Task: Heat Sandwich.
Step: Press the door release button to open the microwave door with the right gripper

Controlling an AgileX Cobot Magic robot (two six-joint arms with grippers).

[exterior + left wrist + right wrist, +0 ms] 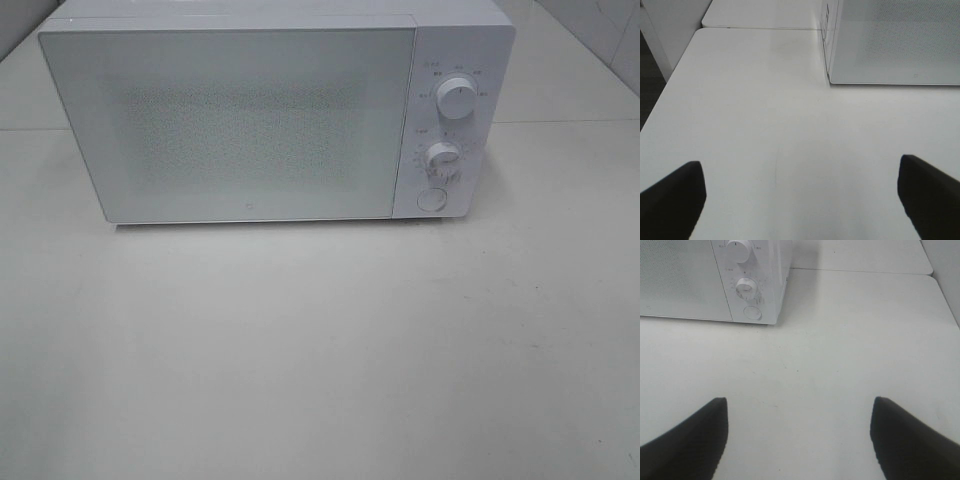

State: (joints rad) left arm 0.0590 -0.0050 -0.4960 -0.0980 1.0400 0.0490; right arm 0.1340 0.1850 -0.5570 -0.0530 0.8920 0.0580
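Black-fingered left gripper [800, 167] and right gripper [800, 401] hover wide apart and empty over the white tabletop [320, 360], held back from the shut white microwave oven [240, 120]; sandwich unseen, perhaps heating inside.

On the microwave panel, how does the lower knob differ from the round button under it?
The lower knob stands proud with a tick ring around it; the round button lies flat and unmarked. The lower knob sits above the round button. Both are white and round.
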